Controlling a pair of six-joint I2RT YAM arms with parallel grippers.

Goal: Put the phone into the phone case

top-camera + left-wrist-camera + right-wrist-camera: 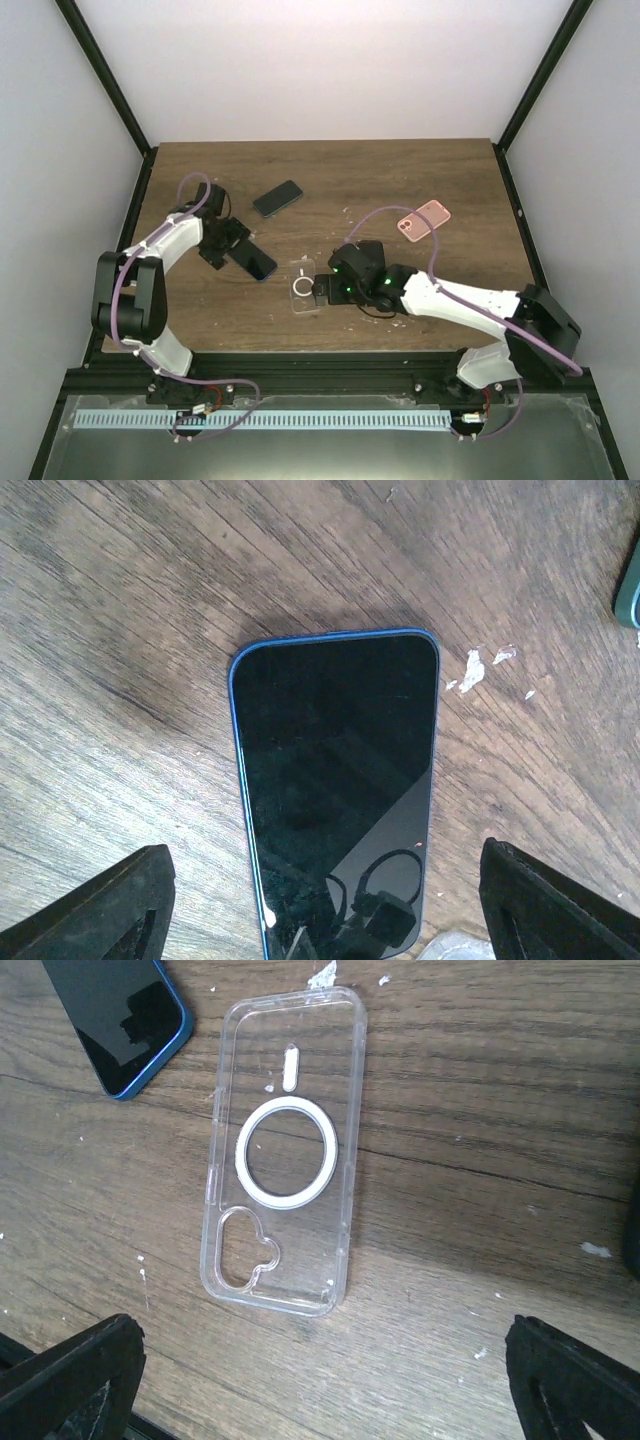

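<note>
The phone (257,261), black-screened with a blue edge, lies face up on the wooden table (400,180). My left gripper (230,247) hovers over it, open. In the left wrist view the fingers straddle the phone (335,770) without touching it, and the left gripper (325,905) holds nothing. The clear phone case (303,287) with a white ring lies flat just right of the phone. My right gripper (325,290) stands open beside the case's camera-cutout end. In the right wrist view the phone case (282,1150) lies ahead of the right gripper (320,1370), apart from both fingers, with the phone's corner (120,1020) at the top left.
A second dark phone (277,198) lies further back on the table, and its edge (630,590) shows in the left wrist view. A pink case (424,220) lies at the back right. White flecks (472,670) dot the wood. Black frame posts (140,150) border the table.
</note>
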